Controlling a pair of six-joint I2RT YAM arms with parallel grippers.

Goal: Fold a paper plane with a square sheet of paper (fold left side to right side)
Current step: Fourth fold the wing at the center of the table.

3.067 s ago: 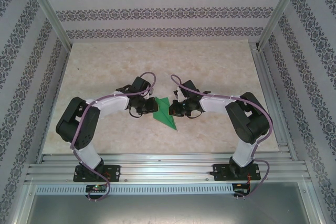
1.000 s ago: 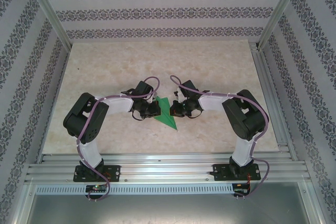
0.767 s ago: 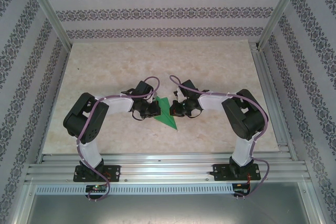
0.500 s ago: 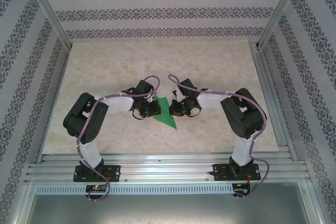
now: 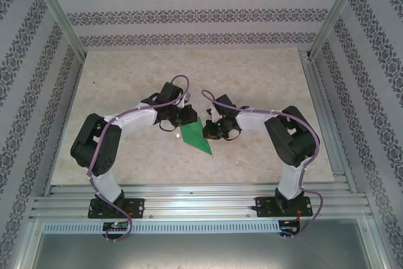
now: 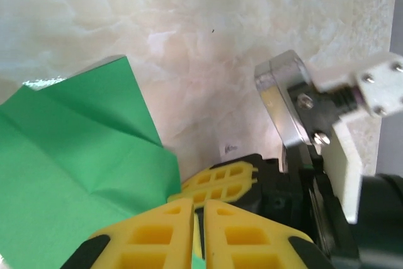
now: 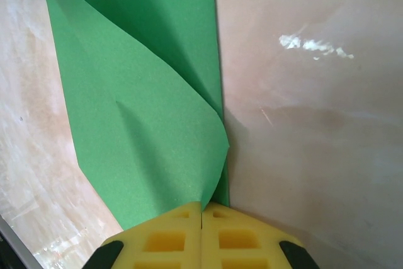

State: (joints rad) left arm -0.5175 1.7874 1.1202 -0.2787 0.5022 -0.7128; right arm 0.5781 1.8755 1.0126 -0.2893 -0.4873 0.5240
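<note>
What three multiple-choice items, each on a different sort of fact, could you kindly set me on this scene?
1. Where does the green paper lie? A: on the table, between both arms' tips; B: at the table's far edge; C: on the near rail.
2. What colour are the right pincer's pads? A: black; B: yellow; C: white.
3. How is the right pincer? A: wide open; B: shut on nothing; C: shut on the paper's edge.
Key: 1 A, the top view shows it between the left pincer and the right one; 2 B, the right wrist view shows yellow pads; 3 C, the pads meet on the curled flap.
</note>
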